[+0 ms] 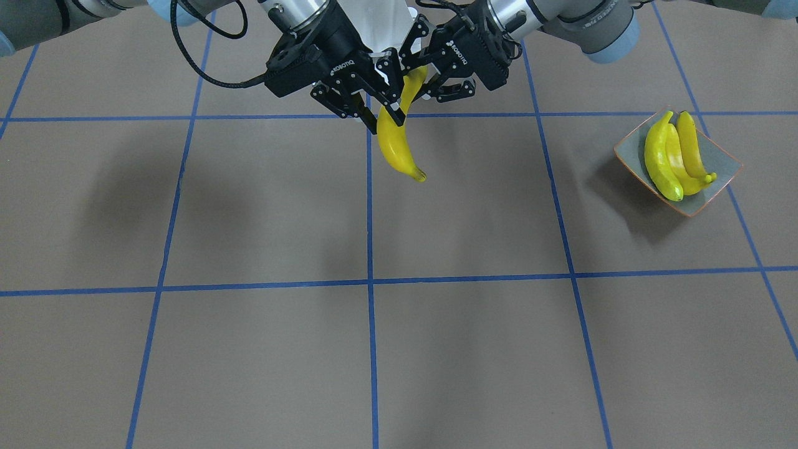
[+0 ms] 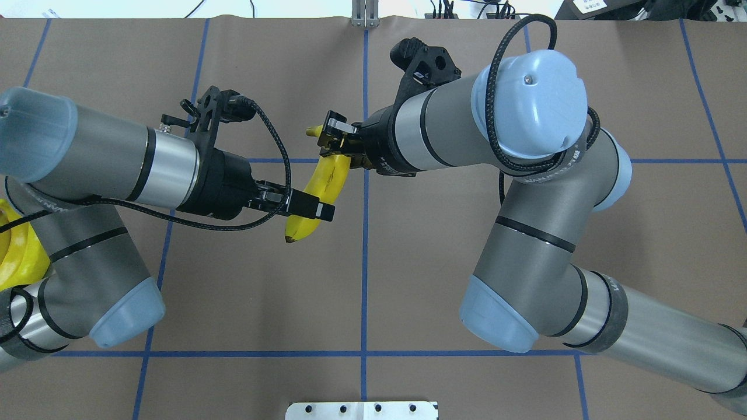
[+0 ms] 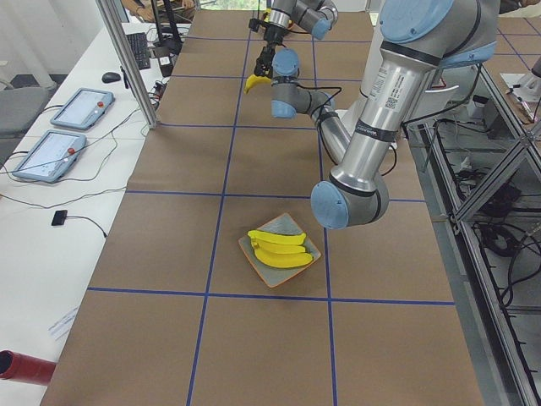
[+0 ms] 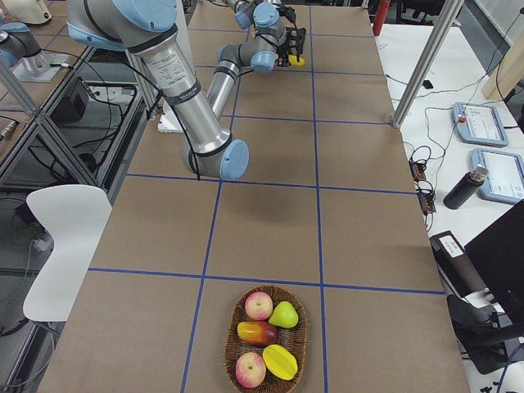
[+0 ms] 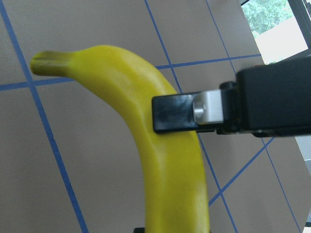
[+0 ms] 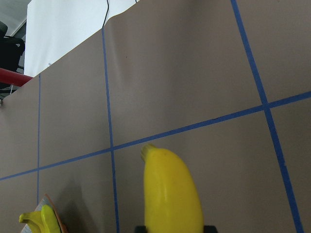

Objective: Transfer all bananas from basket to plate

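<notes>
Above the bench point(image 1: 436, 249), we see the right tool point(image 1: 385, 113) clamped on the middle of a deep-yellow banana point(image 1: 396, 146) held in the air, while the left tool point(image 1: 419, 80) pinches its end nearest the robot. In the front view, at about 3 o'clock and well apart, three bananas point(image 1: 676, 159) lie side by side in the plate point(image 1: 723, 161).

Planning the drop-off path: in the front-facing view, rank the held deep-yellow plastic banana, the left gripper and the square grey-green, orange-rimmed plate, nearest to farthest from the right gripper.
1. Held deep-yellow plastic banana: gripped by the right gripper itself.
2. Left gripper: just beside, at the banana's upper end.
3. Square grey-green, orange-rimmed plate: far off, near the view's right edge.
</notes>
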Controlling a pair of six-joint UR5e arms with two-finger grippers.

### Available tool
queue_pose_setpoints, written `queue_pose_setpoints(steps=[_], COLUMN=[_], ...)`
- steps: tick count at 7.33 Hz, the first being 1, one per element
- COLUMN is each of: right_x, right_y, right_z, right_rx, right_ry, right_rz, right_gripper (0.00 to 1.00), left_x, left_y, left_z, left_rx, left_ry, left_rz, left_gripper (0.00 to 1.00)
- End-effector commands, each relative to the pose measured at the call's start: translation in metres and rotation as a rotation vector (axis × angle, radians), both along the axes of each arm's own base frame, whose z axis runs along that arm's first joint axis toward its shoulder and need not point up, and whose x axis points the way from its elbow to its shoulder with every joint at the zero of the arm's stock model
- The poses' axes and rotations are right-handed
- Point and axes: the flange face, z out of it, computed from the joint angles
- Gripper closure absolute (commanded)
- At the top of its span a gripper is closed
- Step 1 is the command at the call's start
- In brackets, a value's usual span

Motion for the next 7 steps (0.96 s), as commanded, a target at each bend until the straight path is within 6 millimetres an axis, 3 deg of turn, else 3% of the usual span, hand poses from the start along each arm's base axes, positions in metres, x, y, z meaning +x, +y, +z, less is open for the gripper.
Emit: queue_pose_setpoints(steps=[1, 2, 3, 7], right_x=[0.01, 0.018, 0.023, 0.066], right_y=[0.002, 0.007, 0.003, -0.045], right_z=[-0.005, -0.008, 0.0, 0.107], right_rx=[0.033, 0.044, 0.038, 0.013], right_ry=[-0.008, -0.022, -0.009, 0.186], right_rz=[0.043, 0.043, 0.055, 0.13], right_gripper=[0.0, 0.0, 0.0, 0.0], left_x=[0.0, 0.0, -0.005, -0.046], left_y=[0.0, 0.0, 0.001, 0.021], left_z=[0.006, 0.012, 0.038, 0.165], left_rx=[-0.009, -0.018, -0.047, -0.085], left_ry=[-0.01, -0.02, -0.057, -0.256], left_rz=[0.001, 0.001, -0.006, -0.018], left_gripper=[1.0, 1.0, 1.0, 1.0])
